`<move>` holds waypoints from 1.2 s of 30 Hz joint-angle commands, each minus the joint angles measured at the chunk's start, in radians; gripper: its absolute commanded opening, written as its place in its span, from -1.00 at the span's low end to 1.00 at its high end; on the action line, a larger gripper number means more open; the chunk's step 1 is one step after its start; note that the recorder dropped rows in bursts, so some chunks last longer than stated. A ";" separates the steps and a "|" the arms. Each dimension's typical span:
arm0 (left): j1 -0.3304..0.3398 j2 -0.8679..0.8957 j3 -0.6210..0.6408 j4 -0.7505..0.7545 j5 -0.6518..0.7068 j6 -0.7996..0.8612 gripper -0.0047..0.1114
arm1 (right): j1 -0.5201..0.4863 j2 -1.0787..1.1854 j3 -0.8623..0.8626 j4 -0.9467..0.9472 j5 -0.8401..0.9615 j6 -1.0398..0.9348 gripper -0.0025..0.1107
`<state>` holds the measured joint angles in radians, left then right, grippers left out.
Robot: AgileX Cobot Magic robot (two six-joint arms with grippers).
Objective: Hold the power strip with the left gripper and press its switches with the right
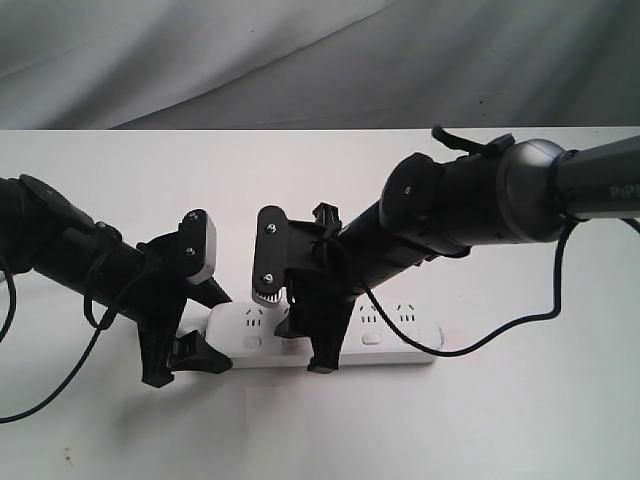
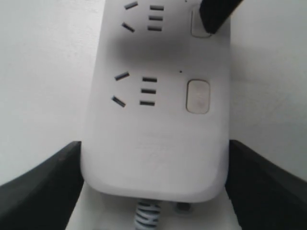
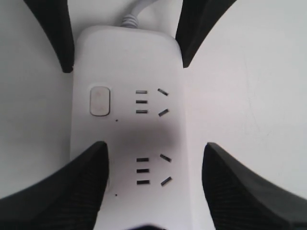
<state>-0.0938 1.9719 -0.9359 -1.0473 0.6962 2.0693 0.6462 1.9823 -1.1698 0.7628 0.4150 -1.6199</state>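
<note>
Clasping rounded plastic power strip (image 2: 158, 96) — left claw (image 2: 154, 148)

Power strip (image 2: 158, 52): smooth white plastic, soft satin sheen; switches (image 2: 197, 97) same, slightly duller. Cable (image 2: 146, 215): grey, ribbed, rubbery-looking. Left gripper (image 2: 154, 147) and right gripper (image 3: 154, 146) jaws: matt black plastic, finely grained. Right arm housing (image 1: 530, 190): dark grey, semi-gloss. Bench (image 1: 520, 430): white, smooth, matt. Backdrop (image 1: 200, 60): grey creased cloth.

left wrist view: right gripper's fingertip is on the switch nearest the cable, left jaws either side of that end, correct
No: the left wrist view shows the fingertip on the second switch from the cable; the nearest switch is bare. Left jaws do flank that end.
</note>
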 commanded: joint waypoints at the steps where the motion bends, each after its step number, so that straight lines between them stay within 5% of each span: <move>1: 0.002 0.000 0.002 0.002 0.008 0.005 0.25 | -0.007 0.003 0.022 -0.002 -0.031 0.004 0.00; 36: 0.002 0.000 0.002 0.002 0.008 0.007 0.25 | -0.007 0.037 0.085 0.022 -0.044 -0.029 0.00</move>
<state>-0.0938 1.9719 -0.9359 -1.0473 0.6962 2.0693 0.6462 1.9949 -1.1141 0.8273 0.3717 -1.6164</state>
